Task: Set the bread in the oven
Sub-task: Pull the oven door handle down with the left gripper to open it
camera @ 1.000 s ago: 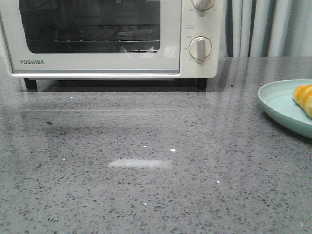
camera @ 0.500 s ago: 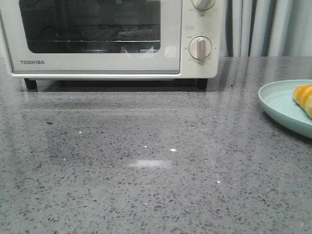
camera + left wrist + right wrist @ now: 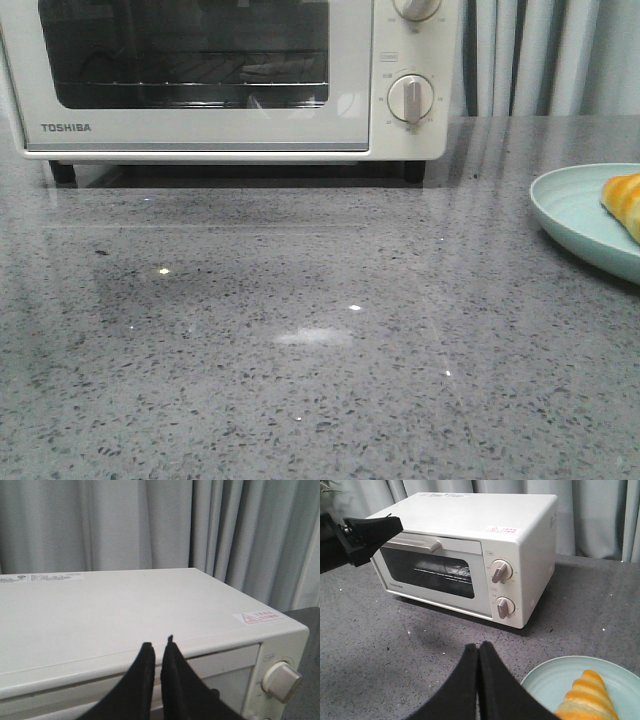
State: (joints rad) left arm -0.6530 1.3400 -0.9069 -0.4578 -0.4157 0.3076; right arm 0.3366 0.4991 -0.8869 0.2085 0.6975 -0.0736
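Note:
The cream-white Toshiba oven (image 3: 200, 130) stands at the back of the counter with its door closed; it also shows in the left wrist view (image 3: 100, 610) and the right wrist view (image 3: 470, 520). The bread (image 3: 624, 200), golden-orange with cream stripes, lies on a pale green plate (image 3: 570, 205) at the right edge, also seen in the right wrist view (image 3: 587, 697). My left gripper (image 3: 159, 642) is shut and empty, hovering at the oven's top front edge, just by the door handle (image 3: 415, 544). My right gripper (image 3: 478, 647) is shut and empty, above the counter beside the plate (image 3: 555, 680).
Grey speckled counter (image 3: 300, 350) stretches in front of the oven. Two round knobs (image 3: 410, 98) sit on the oven's right panel. Grey curtains (image 3: 540, 55) hang behind. Neither gripper shows in the front view.
The pale reflection on the counter has shrunk and slid slightly right, and a shadow has shifted on the left of the counter. Oven, plate and bread have not moved.

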